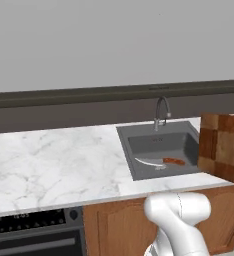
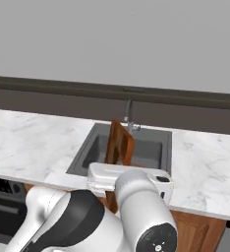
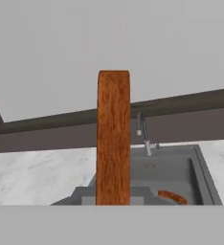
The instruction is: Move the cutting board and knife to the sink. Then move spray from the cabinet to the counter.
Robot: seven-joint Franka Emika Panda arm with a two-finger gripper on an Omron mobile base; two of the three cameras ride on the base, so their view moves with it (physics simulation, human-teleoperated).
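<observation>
Holding the cutting board (image 3: pixel 113 139) on edge, my gripper (image 3: pixel 113 202) is clamped tight on its lower end, so the board stands upright above the near side of the sink (image 1: pixel 181 131). Beyond it, I see the knife (image 1: pixel 159 161) lying flat on the basin floor, its reddish handle to the right. Farther back, the faucet (image 1: pixel 161 113) rises from the sink's rear edge, with the counter (image 1: pixel 54 165) spreading out on both sides.

left base view: from behind my arm on the left, looking forward and down at the sink (image 1: pixel 161 150) and counter (image 1: pixel 54 165).
right base view: from my right, same sink (image 2: pixel 151 152), nearer.
hand view: looks along my hand, close behind the cutting board (image 3: pixel 114 139), the sink (image 3: pixel 181 177) beyond.
</observation>
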